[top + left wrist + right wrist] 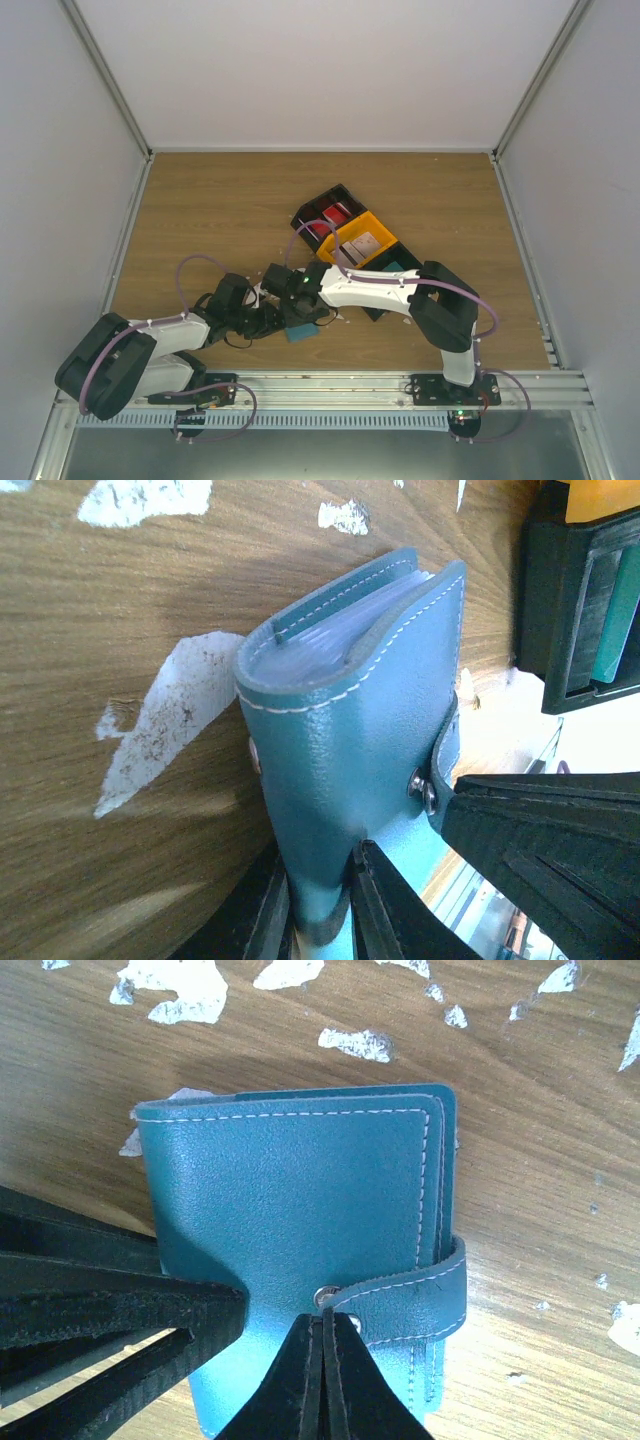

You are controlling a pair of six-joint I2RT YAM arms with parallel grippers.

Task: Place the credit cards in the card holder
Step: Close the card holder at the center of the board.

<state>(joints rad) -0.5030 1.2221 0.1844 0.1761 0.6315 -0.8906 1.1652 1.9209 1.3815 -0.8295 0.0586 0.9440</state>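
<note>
Though tiny overhead, card holder (290,1200) (white-stitched)

Fixed overhead view high above and to the near side of the card holder (300,333), angled down, distant, left wrist view pressed close beside the card holder, facing its cover and open edge, right wrist view close above its strapped cover, all three sharing the card holder and surrounding table (220,210)

White-black arms (370,288), purplish cables (186,262), seemingly green lights (303,281).

Grained matt leather-look card holder (290,1190) on scuffed wood-grain table (520,1160)
</note>
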